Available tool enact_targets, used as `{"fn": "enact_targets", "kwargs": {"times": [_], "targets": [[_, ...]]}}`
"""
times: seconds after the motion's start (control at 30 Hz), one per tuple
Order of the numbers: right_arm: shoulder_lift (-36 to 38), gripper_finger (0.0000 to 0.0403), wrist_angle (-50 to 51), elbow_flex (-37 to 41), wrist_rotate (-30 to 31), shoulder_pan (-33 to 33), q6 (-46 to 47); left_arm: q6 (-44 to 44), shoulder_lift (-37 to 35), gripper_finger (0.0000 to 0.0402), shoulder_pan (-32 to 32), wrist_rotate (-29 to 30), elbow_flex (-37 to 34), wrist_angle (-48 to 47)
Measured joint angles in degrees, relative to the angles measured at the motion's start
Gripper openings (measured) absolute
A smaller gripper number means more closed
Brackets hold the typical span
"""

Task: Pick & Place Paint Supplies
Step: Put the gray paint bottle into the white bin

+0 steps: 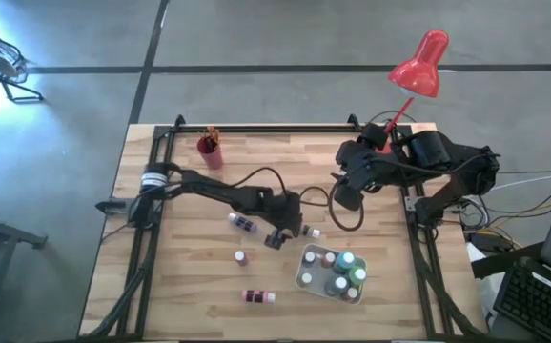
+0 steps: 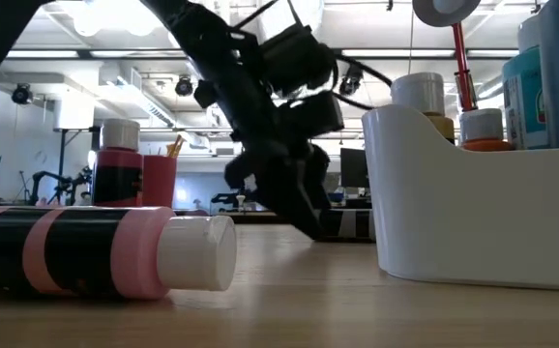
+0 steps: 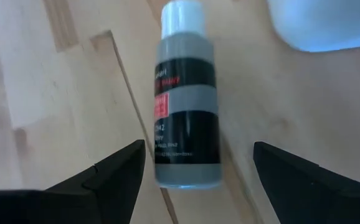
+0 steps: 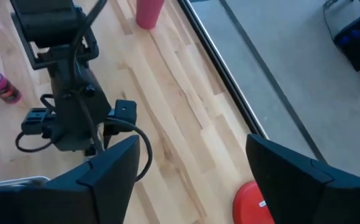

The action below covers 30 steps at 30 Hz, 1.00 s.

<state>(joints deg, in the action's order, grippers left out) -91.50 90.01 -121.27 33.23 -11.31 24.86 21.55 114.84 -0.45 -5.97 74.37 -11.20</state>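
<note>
Lying on the wooden table (image 1: 199, 286), a grey paint bottle (image 3: 186, 99) is straddled by the left gripper (image 3: 195, 168), fingers apart; the right gripper (image 4: 186, 168) is held open at the far right.

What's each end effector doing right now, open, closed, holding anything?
Left end effector: open, straddling a grey paint bottle lying on the table, not gripping it.
Right end effector: open, empty, raised at the table's back right.
</note>
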Motion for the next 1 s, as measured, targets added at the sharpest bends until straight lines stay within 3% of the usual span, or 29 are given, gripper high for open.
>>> {"fn": "enact_targets", "kwargs": {"times": [0.27, 0.6, 0.8, 1.0], "targets": [[0.0, 0.0281, 0.0, 0.0, 1.3, 0.0, 0.0, -3.2, 1.7, 0.0264, 0.1, -0.1, 0.0, 3.4], [0.0, 0.0236, 0.0, 0.0, 1.1, 0.0, 0.4, -5.5, 1.1, 0.0125, 0.0, 4.0, 0.0, -0.2], [0.0, 0.0224, 0.0, 0.0, -0.5, 0.0, 0.6, -7.6, -3.9, 0.0121, 0.3, 4.8, -0.4, -5.4], [0.0, 0.0234, 0.0, 0.2, -4.8, -0.5, -0.9, -10.9, -13.9, 0.0121, 0.7, 4.6, -5.2, -3.1]]}}
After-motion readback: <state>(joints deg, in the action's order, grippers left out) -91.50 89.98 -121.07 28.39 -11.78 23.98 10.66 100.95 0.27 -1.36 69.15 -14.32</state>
